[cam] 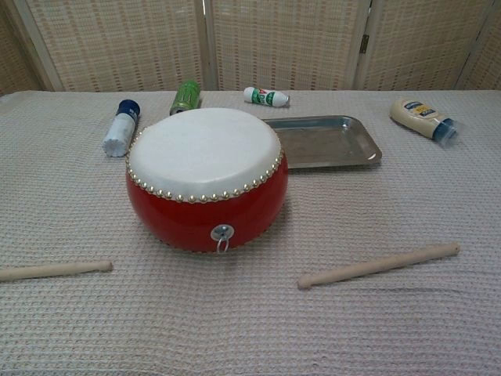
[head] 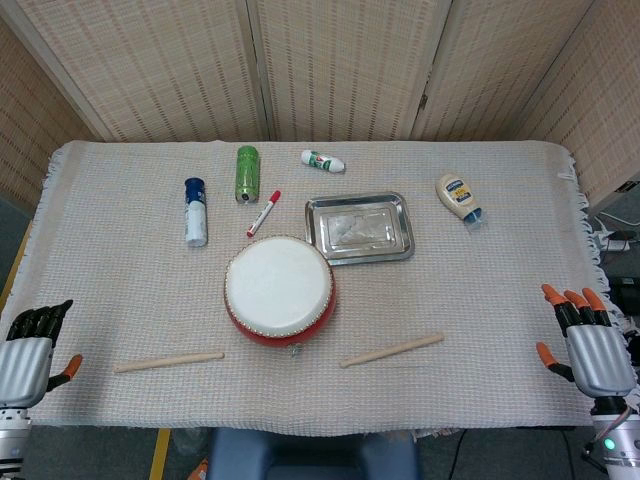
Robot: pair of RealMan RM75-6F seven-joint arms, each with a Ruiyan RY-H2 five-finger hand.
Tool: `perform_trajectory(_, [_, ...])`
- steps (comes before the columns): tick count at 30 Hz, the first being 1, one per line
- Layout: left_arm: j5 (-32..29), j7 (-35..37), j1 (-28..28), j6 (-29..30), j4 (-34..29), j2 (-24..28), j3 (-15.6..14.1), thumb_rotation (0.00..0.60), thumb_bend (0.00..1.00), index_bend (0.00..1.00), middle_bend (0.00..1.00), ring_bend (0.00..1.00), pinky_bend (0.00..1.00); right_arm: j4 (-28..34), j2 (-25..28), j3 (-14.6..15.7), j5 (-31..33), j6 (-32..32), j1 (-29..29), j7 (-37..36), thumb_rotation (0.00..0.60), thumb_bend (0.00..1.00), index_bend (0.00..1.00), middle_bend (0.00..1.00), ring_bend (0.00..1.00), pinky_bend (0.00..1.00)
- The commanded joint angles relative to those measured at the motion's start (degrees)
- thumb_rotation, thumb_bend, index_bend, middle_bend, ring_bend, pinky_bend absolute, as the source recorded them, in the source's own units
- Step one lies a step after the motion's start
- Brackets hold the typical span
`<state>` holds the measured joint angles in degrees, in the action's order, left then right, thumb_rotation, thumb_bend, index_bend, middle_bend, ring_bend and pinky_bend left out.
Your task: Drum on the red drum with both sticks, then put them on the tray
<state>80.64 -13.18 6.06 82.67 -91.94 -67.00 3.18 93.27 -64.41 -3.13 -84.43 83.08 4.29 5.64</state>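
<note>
head view: red drum (head: 279, 290) stands mid-worktop (head: 480, 290), touching the tray (head: 360, 228) corner behind-right. left stick (head: 168, 361) and right stick (head: 391, 349) lie flat in front of the drum. left hand (head: 28, 352) and right hand (head: 590, 344) hover above the worktop edges, fingers spread, holding nothing.

chest view: drum (cam: 205, 178) centre, tray (cam: 325, 142) behind-right, sticks (cam: 379, 265) in front. hands out of frame.

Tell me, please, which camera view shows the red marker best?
The head view: the red marker lies in full sight there, between the green can and the tray, just behind the drum. In the chest view the drum hides it entirely.
</note>
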Motion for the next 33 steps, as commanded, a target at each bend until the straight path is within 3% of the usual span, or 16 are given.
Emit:
perform_trajectory(1, [-0.04, -0.24, -0.02, 0.32, -0.26, -0.12, 0.15, 0.6, 0.3, 0.05, 0.09, 0.07, 0.07, -0.27, -0.04, -0.04, -0.45, 0.53, -0.11, -0.62, 0.6, 0.24, 0.06, 0.2, 0.02, 0.04])
perform_trajectory(8, [0.87, -0.6, -0.21, 1.07, -0.68, -0.28, -0.16, 0.6, 0.3, 0.0, 0.01, 0.0, 0.04, -0.77, 0.44, -0.07, -1.51, 2.36, -0.79, -2.12, 0.6, 0.24, 0.07, 0.2, 0.02, 0.04])
perform_trajectory(12, [1.75, -0.81, 0.22, 0.77, -0.79, -0.68, -0.37, 0.6, 0.3, 0.01, 0.02, 0.01, 0.03, -1.06, 0.65, -0.01, -2.03, 2.95, -1.02, -2.92, 0.6, 0.24, 0.07, 0.2, 0.02, 0.04])
perform_trajectory(21, [5.12, 0.65, 4.83, -6.96, 1.68, -4.35, -2.31, 0.6, 0.32, 0.26, 0.2, 0.15, 0.07, -2.09, 0.53, -0.15, -3.1, 3.4, -0.81, -4.5, 0.6, 0.24, 0.08, 0.2, 0.02, 0.04])
perform_trajectory(33, [1.44, -3.18, 10.19, -17.03, 3.05, -12.75, -2.43, 0.6, 0.36, 0.39, 0.23, 0.16, 0.08, -2.33, 0.7, -0.32, -2.8, 3.04, -0.65, -5.39, 0.6, 0.24, 0.06, 0.2, 0.02, 0.04])
